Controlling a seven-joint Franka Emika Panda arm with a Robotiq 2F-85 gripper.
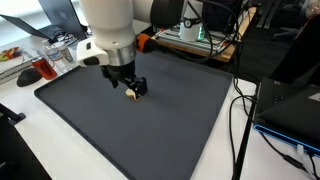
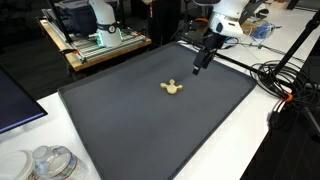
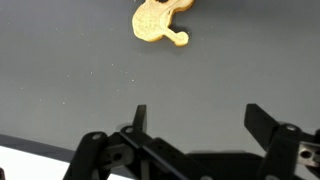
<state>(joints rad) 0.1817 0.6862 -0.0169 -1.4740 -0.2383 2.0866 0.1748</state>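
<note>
1. My gripper (image 2: 200,62) hangs above the dark grey mat (image 2: 150,130), clear of its surface and over the mat's far side, near that edge.
2. My fingers (image 3: 140,118) stand wide apart with nothing between them. In the wrist view only bare mat (image 3: 60,80) shows in the gap.
3. The small yellow piece (image 2: 172,89) lies flat on the mat, roughly at its middle. It is a knobbly shape with short lobes.
4. In the wrist view the yellow piece (image 3: 160,22) sits on the mat beyond my fingertips. It is a little to one side of the gap, and I do not touch it.
5. In an exterior view my gripper (image 1: 128,82) partly covers the yellow piece (image 1: 133,94), which peeks out on the mat just under my fingertips. From the opposite angle there is a clear stretch of mat between us.
6. The mat lies on a white table (image 2: 250,140).
7. Black cables (image 2: 275,80) run over the table just off the mat's edge nearest my gripper.
8. Clear plastic tubs (image 2: 50,162) stand off the mat's near corner, well apart from the yellow piece.
</note>
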